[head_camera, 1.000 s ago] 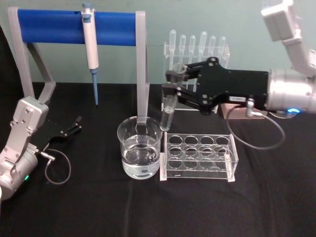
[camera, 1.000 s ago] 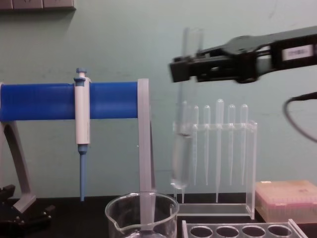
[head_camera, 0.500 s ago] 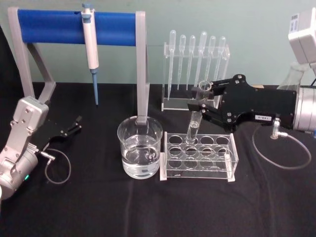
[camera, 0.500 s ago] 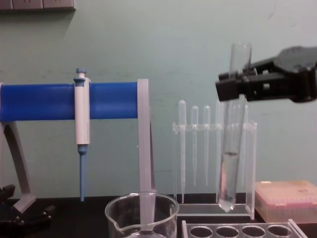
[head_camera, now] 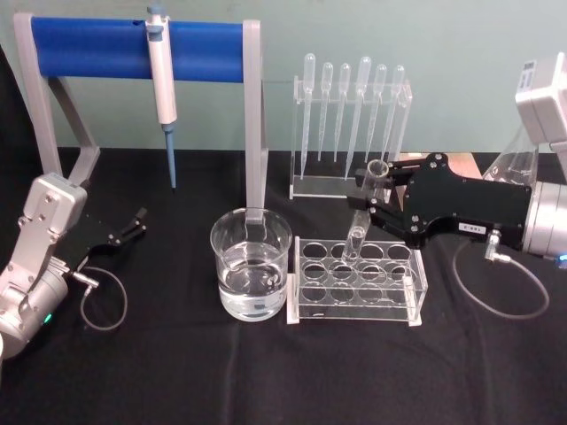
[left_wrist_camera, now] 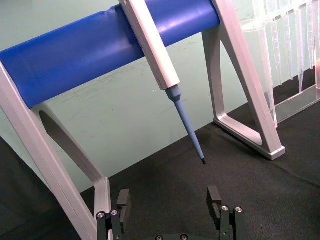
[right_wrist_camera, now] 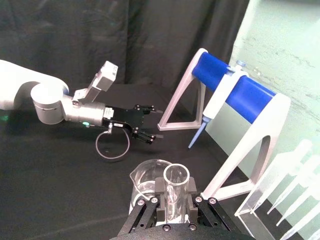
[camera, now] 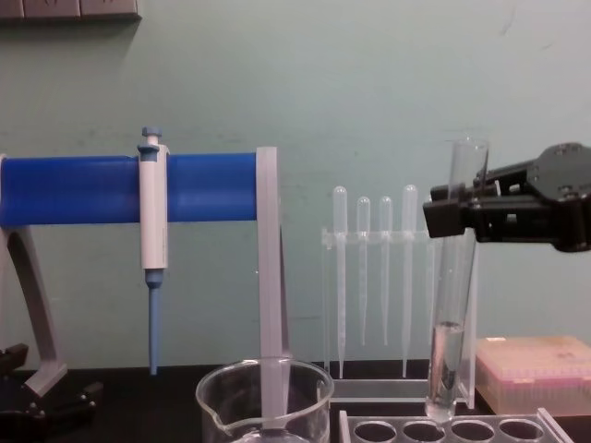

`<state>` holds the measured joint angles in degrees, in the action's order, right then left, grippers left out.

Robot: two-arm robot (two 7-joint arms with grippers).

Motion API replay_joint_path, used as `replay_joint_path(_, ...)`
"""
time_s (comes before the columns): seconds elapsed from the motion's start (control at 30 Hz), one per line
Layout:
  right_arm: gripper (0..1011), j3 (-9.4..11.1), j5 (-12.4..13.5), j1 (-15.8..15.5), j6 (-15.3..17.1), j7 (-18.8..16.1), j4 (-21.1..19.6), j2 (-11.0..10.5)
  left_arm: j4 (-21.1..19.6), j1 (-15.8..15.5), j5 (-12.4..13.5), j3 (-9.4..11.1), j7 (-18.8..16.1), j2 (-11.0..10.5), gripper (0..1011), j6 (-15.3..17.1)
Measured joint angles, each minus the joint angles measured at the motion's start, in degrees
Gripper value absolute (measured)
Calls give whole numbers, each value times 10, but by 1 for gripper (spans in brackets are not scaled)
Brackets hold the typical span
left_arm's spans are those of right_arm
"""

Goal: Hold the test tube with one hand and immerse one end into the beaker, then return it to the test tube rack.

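Note:
My right gripper (head_camera: pixel 370 188) is shut on the upper part of the test tube (head_camera: pixel 361 217), just below its rim. The tube leans slightly and holds a little clear liquid at its rounded end (camera: pixel 443 365). That end hangs right at the top of the clear tube rack (head_camera: pixel 356 297), over a back-row hole. The right wrist view shows the test tube's open rim (right_wrist_camera: pixel 176 176) between the right gripper's fingers (right_wrist_camera: pixel 159 189). The beaker (head_camera: pixel 251 274), partly filled with water, stands left of the rack, apart from the tube. My left gripper (head_camera: pixel 133 223) is parked open at the far left.
A blue-barred stand (head_camera: pixel 97 46) carries a white-and-blue pipette (head_camera: pixel 161 80) behind the beaker. An acrylic holder with several plastic pipettes (head_camera: pixel 353 97) stands behind the rack. A pink box (camera: pixel 537 371) sits at the back right. Black cloth covers the table front.
My right gripper has carried the test tube rightward and downward, from beside the beaker's rim to over the rack. The left arm has not moved.

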<state>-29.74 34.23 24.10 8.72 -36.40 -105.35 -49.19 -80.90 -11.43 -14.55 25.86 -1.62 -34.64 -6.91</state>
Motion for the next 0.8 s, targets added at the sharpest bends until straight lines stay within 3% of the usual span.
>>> replay_joint_path(0.8,239,7,-17,-21,-4,-7,45,37,0,0,0,0,0,0,1000,0)
